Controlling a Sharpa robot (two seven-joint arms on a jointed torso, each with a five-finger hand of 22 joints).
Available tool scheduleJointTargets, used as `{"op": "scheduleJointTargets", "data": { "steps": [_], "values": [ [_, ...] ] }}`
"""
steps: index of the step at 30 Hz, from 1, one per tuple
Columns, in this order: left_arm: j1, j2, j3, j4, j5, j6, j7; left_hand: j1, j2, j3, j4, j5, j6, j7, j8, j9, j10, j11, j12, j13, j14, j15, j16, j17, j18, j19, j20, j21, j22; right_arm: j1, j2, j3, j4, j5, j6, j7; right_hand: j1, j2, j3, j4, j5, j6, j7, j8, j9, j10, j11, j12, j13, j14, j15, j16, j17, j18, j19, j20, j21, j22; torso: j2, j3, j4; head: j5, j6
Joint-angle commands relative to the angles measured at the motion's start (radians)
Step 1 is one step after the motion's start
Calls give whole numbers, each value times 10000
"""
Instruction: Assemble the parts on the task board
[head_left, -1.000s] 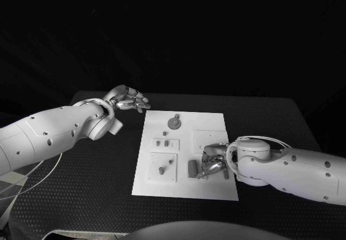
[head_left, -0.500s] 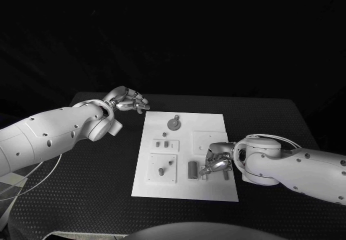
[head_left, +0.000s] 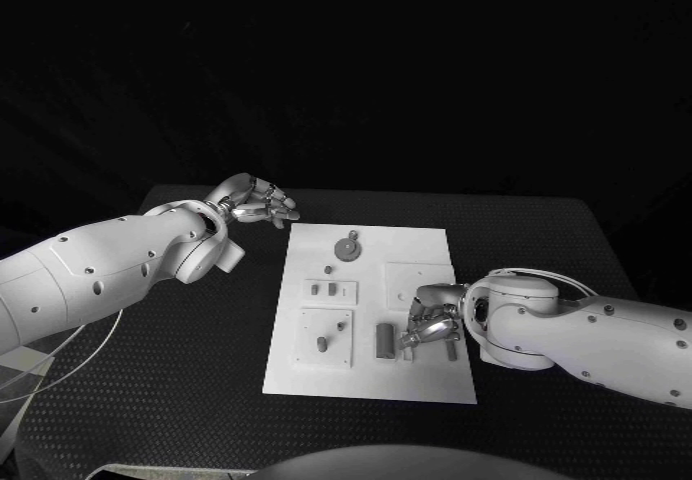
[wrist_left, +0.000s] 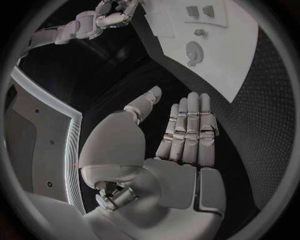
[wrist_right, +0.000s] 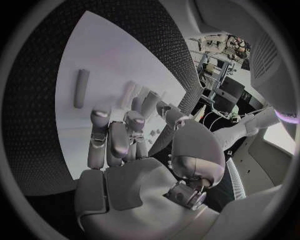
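The task board (head_left: 372, 310) is lying mid-bench with grey parts (head_left: 385, 338) on it; the right hand (head_left: 430, 322) is hovering over its near right, whether its fingers grip anything unclear; the left hand (head_left: 257, 200) is hanging beyond the far left corner, fingers empty, loosely extended

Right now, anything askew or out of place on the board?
Nothing stands out. The white rectangular task board lies flat on the black table, small grey parts on it. The right robot hand is over its near right part; the left robot hand sits off the far left corner.

table (head_left: 548, 240): black, textured | backdrop: dark, unlit
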Motion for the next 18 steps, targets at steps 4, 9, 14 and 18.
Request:
{"op": "scheduleJointTargets", "data": {
  "steps": [4, 9, 14, 18],
  "values": [
    [13, 51, 5, 14, -22, 115, 45, -37, 28, 1, 40, -17, 91, -10, 34, 7, -80, -16, 50, 17, 26, 22, -61, 20, -121, -4, 15, 0, -9, -38, 374, -40, -202, -638, 92, 58, 76, 46, -21, 22, 32, -9, 37, -27, 14, 14, 17, 30, 12, -60, -28, 39, -6, 365, -28, -44, 32, 93, 0, 0, 15, -1, -21],
    [13, 49, 5, 15, -31, 118, 43, -40, 33, -1, 45, -18, 97, -11, 38, 8, -77, -17, 56, 21, 28, 23, -65, 27, -122, -3, 15, 0, -10, -109, 512, -115, -289, -876, 123, 3, 94, 73, -30, 8, 32, -8, 38, -25, 18, 13, 18, 31, 16, -69, -26, 36, -24, 365, -34, -43, 34, 95, 1, -3, 3, -5, -29],
    [13, 52, 5, 13, -39, 131, 40, -41, 37, -4, 47, -18, 107, -15, 44, 10, -66, -22, 67, 28, 31, 22, -70, 35, -122, -3, 15, 1, -10, -148, 627, -130, -350, -1002, 178, -31, 98, 92, -39, 1, 31, -8, 39, -24, 20, 12, 19, 31, 18, -64, -24, 39, -12, 365, -37, -41, 35, 97, 1, 0, 5, 6, -43],
    [13, 69, 5, 7, -40, 142, 41, -43, 40, -9, 51, -19, 119, -20, 52, 12, -55, -28, 80, 35, 34, 22, -77, 46, -121, -1, 15, 3, -11, -185, 777, -166, -435, -1097, 306, -94, 106, 125, -49, -9, 31, -9, 39, -24, 23, 11, 20, 31, 21, -65, -23, 40, -12, 365, -41, -40, 37, 99, 2, 3, 5, -2, -40]
  ]
}}
